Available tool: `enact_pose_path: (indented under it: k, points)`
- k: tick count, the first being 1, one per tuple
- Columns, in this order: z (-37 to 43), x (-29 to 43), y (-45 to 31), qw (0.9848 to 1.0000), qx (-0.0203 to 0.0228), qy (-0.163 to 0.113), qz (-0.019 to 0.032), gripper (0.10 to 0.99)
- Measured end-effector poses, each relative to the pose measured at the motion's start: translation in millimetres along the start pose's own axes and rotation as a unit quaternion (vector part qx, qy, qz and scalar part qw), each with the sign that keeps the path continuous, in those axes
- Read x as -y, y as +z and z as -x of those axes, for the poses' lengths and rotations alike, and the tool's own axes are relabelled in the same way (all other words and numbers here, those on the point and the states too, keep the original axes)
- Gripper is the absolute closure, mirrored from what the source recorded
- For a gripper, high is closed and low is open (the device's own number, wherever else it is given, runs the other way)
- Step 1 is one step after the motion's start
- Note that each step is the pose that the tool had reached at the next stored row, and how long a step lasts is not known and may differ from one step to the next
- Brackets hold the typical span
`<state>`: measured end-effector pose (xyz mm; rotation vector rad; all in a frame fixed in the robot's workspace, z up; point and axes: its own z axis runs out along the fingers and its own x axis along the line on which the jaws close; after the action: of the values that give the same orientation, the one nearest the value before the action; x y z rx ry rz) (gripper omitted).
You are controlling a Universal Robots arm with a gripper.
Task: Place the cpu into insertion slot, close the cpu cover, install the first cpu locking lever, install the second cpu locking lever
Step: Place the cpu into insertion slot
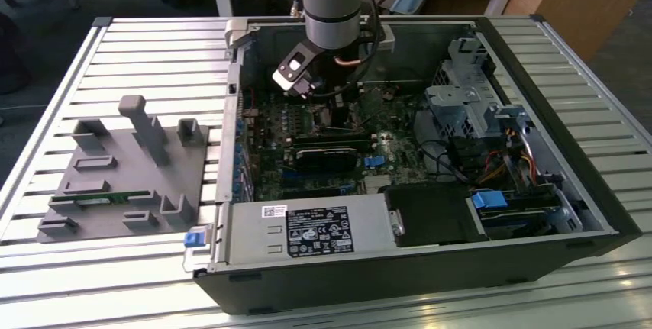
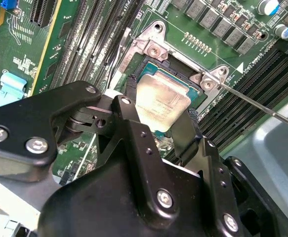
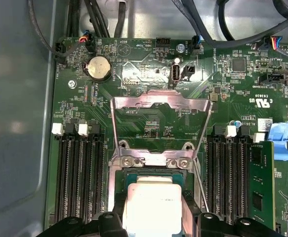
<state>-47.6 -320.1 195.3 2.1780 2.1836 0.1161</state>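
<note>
The cpu, a small square chip with a dull pale metal top, sits between my gripper's two black fingers, which press on two opposite edges. It is right over the insertion slot, level with the socket frame; whether it is seated I cannot tell. In the first wrist view the cpu lies below the hinge, and the cpu cover stands swung up and open behind it. A thin locking lever sticks out free beside the socket. In the exterior view my gripper reaches down inside the case.
The open computer case lies on a slatted table, with a power supply at its front and a drive cage on the exterior view's right. Memory slots flank the socket. A grey fixture block stands outside the case.
</note>
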Motion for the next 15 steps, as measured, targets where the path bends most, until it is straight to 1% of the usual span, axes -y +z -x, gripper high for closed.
enact_pose_path:
  k: [9, 11, 12, 15]
  points:
    - [0.0, 0.0, 0.3, 1.0000, -0.0001, 0.000, 0.0001, 0.561]
    - [0.0, 0.0, 0.3, 1.0000, -0.0001, 0.000, 0.0001, 0.549]
    - [0.0, 0.0, 0.4, 1.0000, -0.0001, 0.000, 0.0001, 0.486]
    - [0.0, 0.0, 0.4, 1.0000, -0.0001, 0.000, 0.0001, 0.486]
